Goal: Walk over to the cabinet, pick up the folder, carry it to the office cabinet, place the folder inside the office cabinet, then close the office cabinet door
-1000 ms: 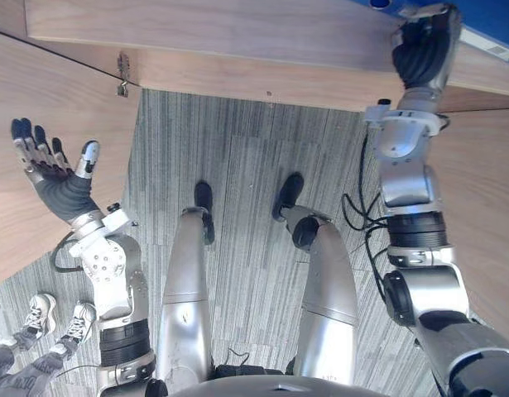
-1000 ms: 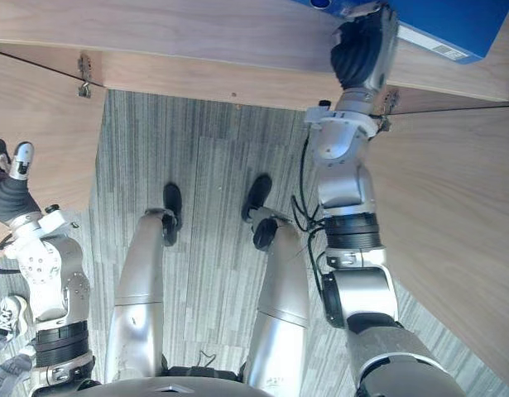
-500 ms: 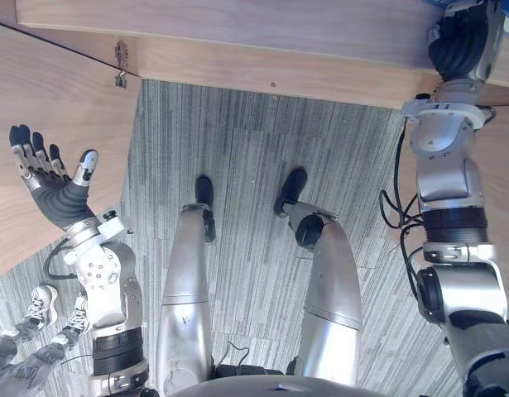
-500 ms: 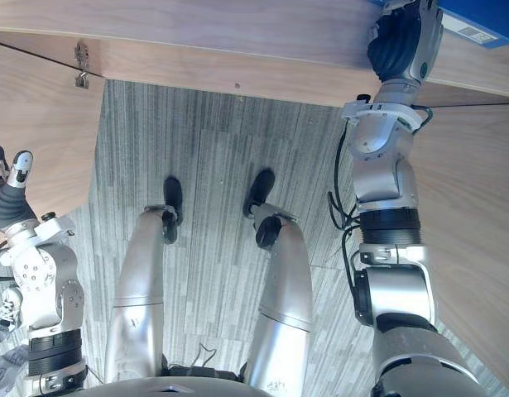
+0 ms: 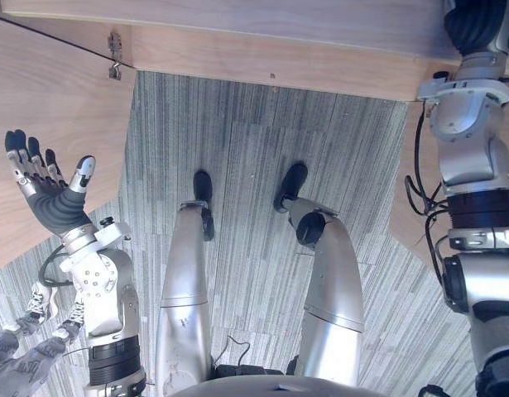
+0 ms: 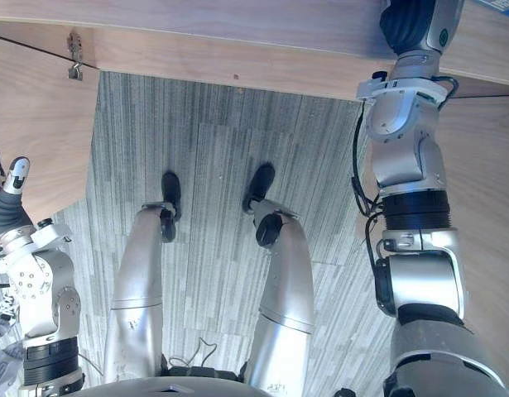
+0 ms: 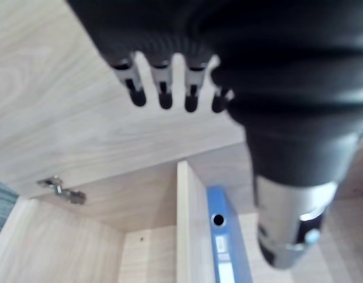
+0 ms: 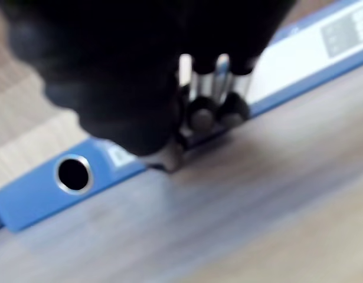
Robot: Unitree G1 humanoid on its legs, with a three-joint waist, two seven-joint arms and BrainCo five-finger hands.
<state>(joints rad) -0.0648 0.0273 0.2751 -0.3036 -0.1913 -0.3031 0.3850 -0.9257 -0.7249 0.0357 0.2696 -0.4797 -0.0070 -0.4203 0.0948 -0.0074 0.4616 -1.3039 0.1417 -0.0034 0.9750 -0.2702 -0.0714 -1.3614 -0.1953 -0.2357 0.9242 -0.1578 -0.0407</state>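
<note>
R hand [image 8: 122, 71] on the folder [image 8: 45, 188], inside the office cabinet [image 5: 279, 62].
Its fingers [image 8: 219, 109] are curled on the blue spine; folder stands upright w/ a wooden divider [image 7: 190, 230] just beside it. L hand [image 5: 51, 194] is raised near the open door [image 5: 47, 107], fingers straight & spread.

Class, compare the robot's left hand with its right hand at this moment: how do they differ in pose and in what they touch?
The left hand is raised in front of the robot, on its left, beside the open wooden door; the right hand is up at the cabinet shelf. The left hand is open, fingers straight and spread, holding nothing; the right hand is against the blue folder, at its spine. Both wear dark ribbed covers.
</note>
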